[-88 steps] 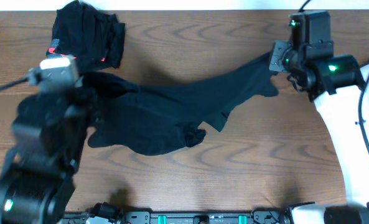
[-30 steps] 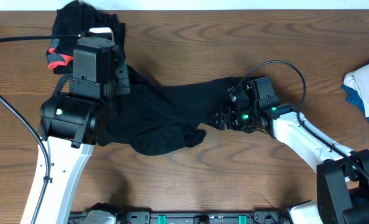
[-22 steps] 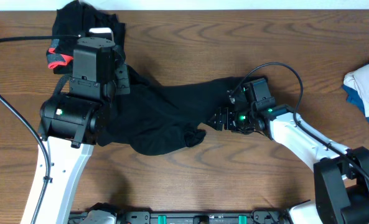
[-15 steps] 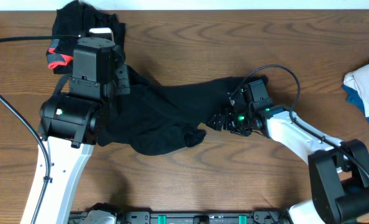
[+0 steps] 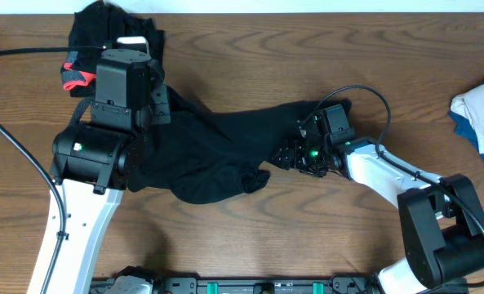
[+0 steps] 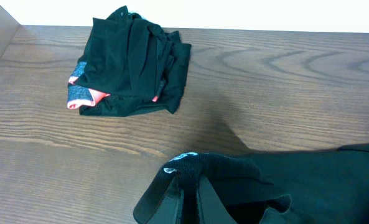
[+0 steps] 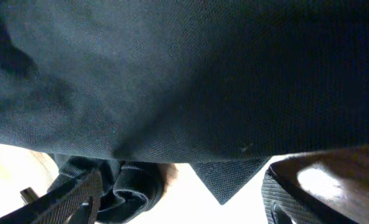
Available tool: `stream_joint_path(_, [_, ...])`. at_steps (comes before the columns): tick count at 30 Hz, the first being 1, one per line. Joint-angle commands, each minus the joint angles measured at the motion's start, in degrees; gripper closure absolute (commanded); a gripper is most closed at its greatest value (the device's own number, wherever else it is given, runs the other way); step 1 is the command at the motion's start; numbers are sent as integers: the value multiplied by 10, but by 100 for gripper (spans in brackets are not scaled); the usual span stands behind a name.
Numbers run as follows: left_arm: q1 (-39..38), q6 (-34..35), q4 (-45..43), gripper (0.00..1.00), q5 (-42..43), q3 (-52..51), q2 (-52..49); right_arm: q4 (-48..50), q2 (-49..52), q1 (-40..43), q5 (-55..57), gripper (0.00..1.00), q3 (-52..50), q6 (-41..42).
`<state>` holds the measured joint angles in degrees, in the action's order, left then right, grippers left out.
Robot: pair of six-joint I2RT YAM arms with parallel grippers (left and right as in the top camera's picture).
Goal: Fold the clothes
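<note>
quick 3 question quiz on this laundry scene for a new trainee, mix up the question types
1. True or false: the left claw is shut on the long black garment.
2. Where does the pile with coral trim lie? A) far left B) under the right claw C) near edge, centre
3. Fill in: the right claw has its jaws ___.
Key: 1 true; 2 A; 3 open.
</note>
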<state>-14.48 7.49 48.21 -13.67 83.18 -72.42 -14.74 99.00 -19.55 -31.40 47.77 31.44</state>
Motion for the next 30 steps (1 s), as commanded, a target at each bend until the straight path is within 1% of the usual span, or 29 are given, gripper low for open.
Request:
stream_joint_path(1, [-1,0,0,94,-3,5,2,7,8,-7,-6,23,-3,7])
stream_joint_path(5, [-1,0,2,94,-3,5,3,16,6,-8,-6,26,-2,9])
stream_joint_path(15, [-1,0,2,94,-3,5,2,21,7,-12,-25,24,-2,13])
stream_joint_path(25, [-1,0,4,94,-3,5,2,37,7,-60,15,23,-2,35])
stream_joint_path(26, [-1,0,4,94,-3,5,2,37,7,-62,20,24,-2,35])
stream_joint_path(27, [-1,0,6,94,-3,5,2,37,7,-63,23,27,-2,35])
stream_joint_path(28, [-1,0,7,94,-3,5,2,36,7,-63,27,31,-2,35])
stream_joint_path(30, [-1,0,10,94,-3,5,2,36,7,-63,32,55,-2,35])
